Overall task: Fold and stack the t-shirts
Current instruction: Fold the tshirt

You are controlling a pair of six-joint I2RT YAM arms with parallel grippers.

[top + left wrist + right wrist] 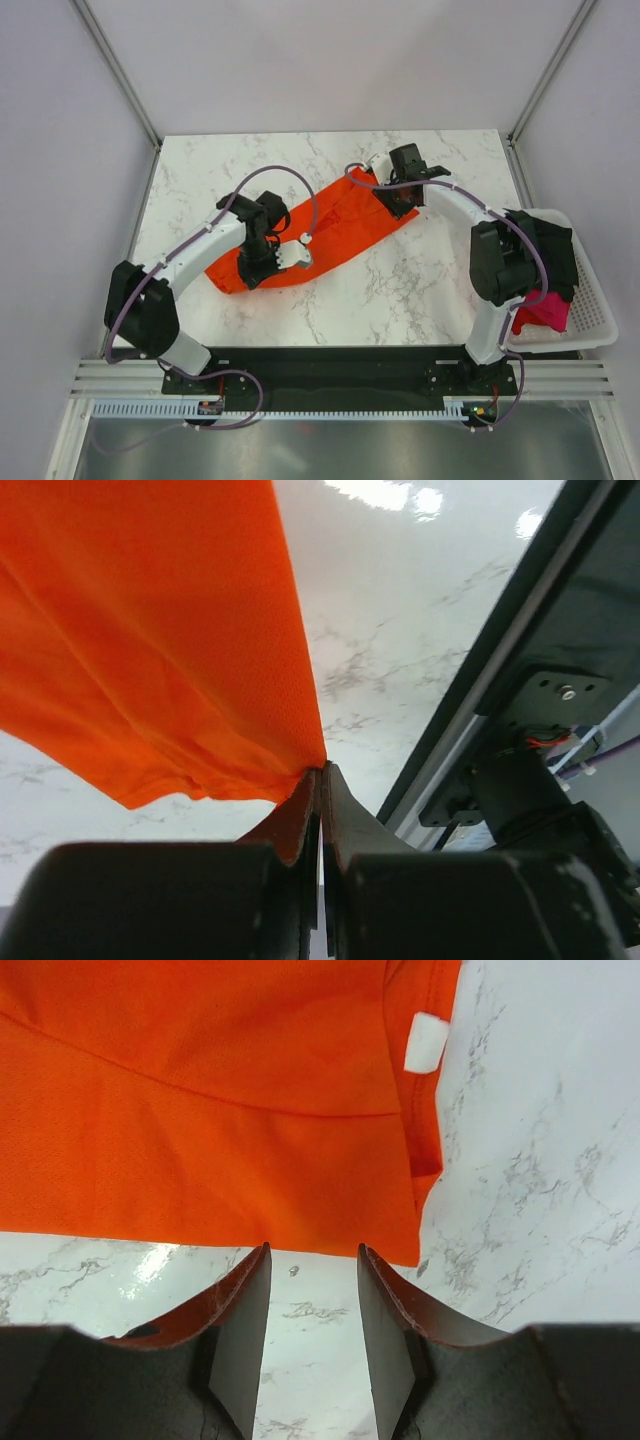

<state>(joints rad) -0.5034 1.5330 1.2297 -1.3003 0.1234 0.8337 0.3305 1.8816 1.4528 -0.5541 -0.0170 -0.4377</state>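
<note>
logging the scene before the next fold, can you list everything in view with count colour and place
orange-red t-shirt: one, lying diagonally at the table's centre
neck label: one, white, at that shirt's collar
black t-shirt: one, heaped in the basket
pink t-shirt: one, in the basket's near end
basket: one, white mesh, right edge of table
table: one, white marble
left hand: one, black, shut on the orange-red t-shirt's edge
right hand: one, black, open, just off the collar end

Three t-shirts (340, 232) (one orange), one basket (588, 303)
</note>
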